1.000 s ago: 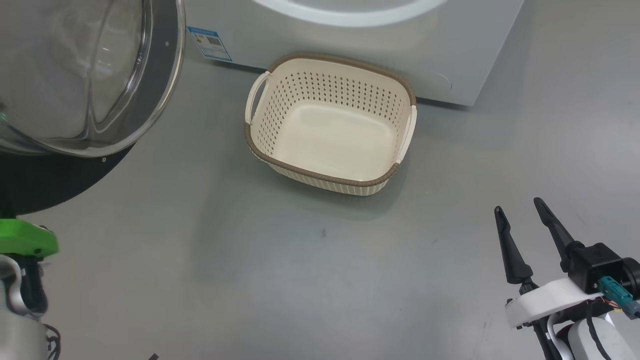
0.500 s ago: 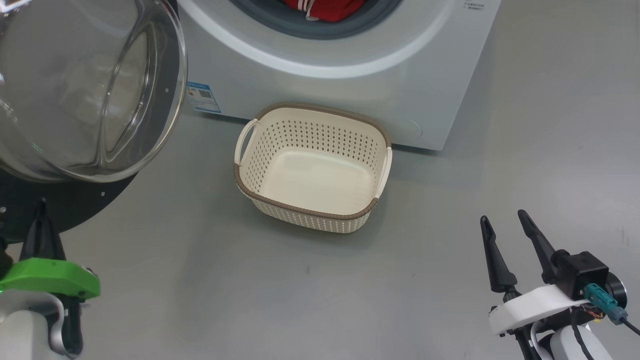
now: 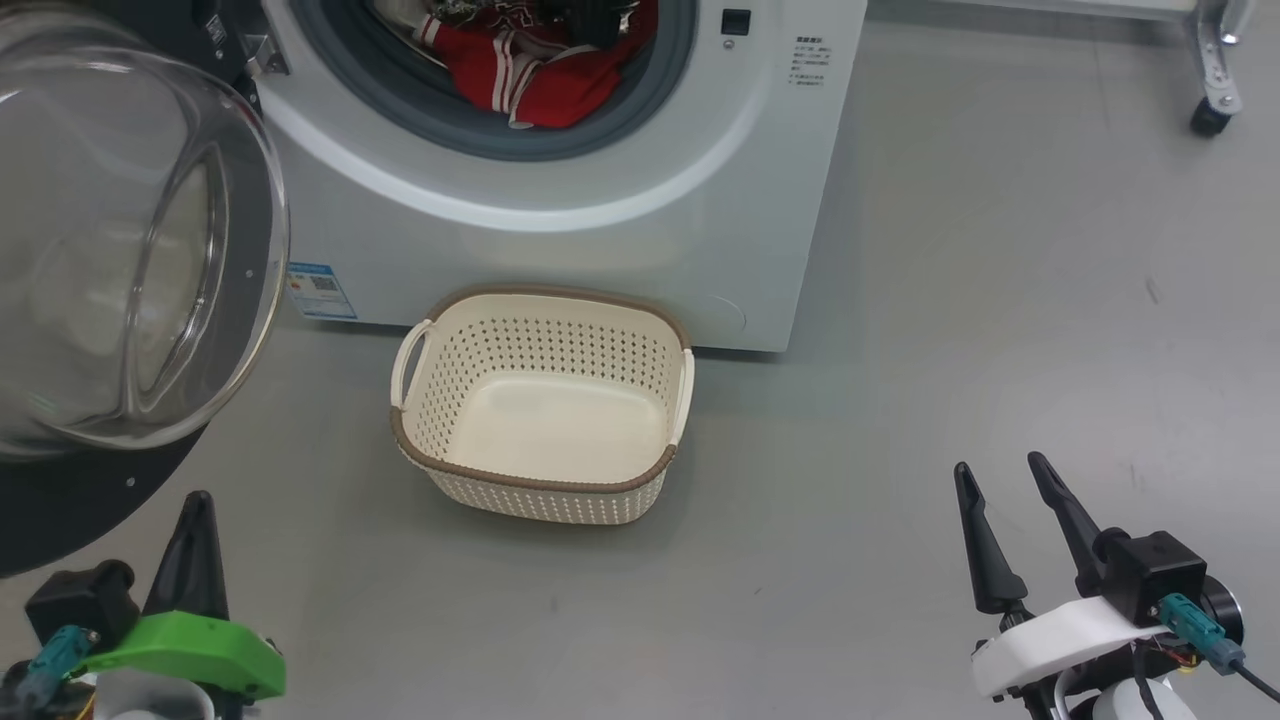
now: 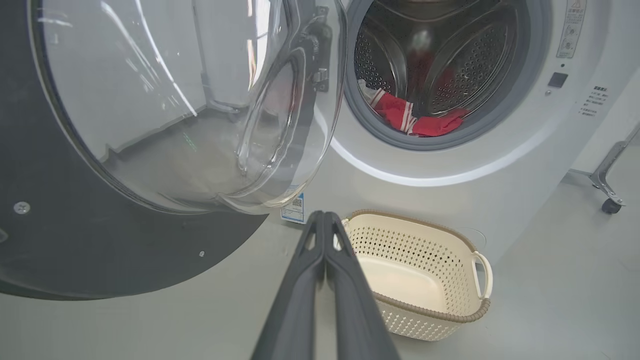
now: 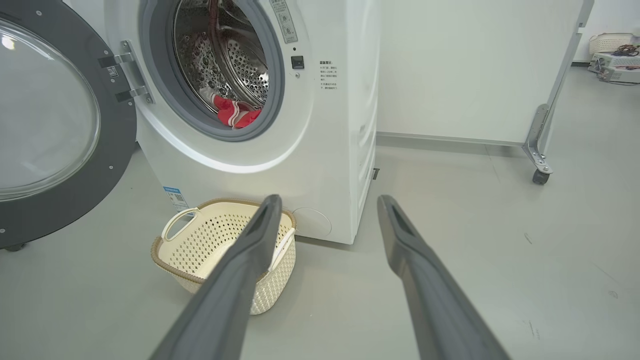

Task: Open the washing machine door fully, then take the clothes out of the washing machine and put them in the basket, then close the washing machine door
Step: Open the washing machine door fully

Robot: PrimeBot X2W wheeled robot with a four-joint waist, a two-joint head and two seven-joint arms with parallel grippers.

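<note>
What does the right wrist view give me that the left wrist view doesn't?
Right wrist adds: the open right gripper, the side panel of the machine, and a second basket far off at top right. Left wrist adds: the shut left gripper and a straight look into the drum, to its back wall. Both share: the door swung open, red clothes at the drum's lip, the empty basket on the floor before the machine, and a caster.
</note>
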